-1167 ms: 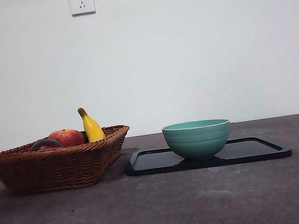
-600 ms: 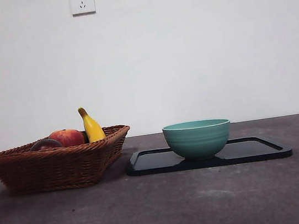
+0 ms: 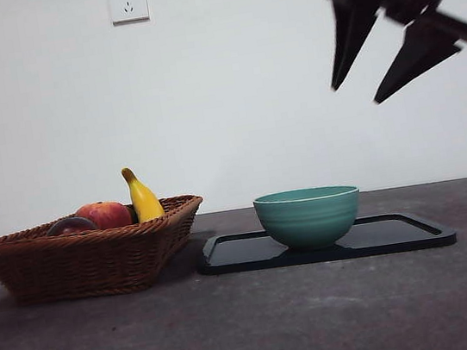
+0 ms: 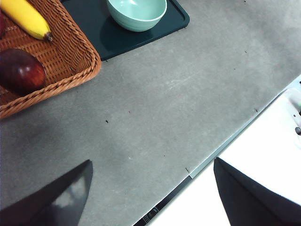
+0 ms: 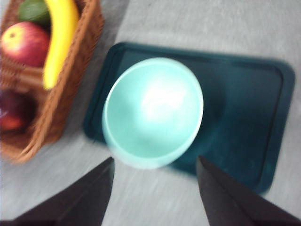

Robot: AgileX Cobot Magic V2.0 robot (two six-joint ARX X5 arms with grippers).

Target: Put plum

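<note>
**Right fingers half open high above the bowl, plum in the basket**

Taking the teal bowl (image 3: 309, 216) as my marker: nearest the front camera lay bare grey surface (image 3: 264, 327), then the bowl, standing on the left part of a black tray (image 3: 399, 239). My right gripper (image 3: 384, 67) hung high above the bowl and a little to its right, touching nothing, its two black fingers (image 3: 345, 42) about half open and pointing down. From my right wrist I looked almost straight down into the bowl, though that view was blurred.

Left of the bowl, just beside the tray, sat the wicker basket (image 3: 89, 260). The plum (image 4: 21, 71) lay inside it near its front left rim. Behind the plum were a red-orange fruit (image 3: 104, 215) and a yellow banana (image 3: 143, 198), and a green fruit (image 5: 34, 10) at the basket's far end.

My left gripper (image 4: 150, 188) was held over bare surface well apart from the bowl, fingers spread and empty.
</note>
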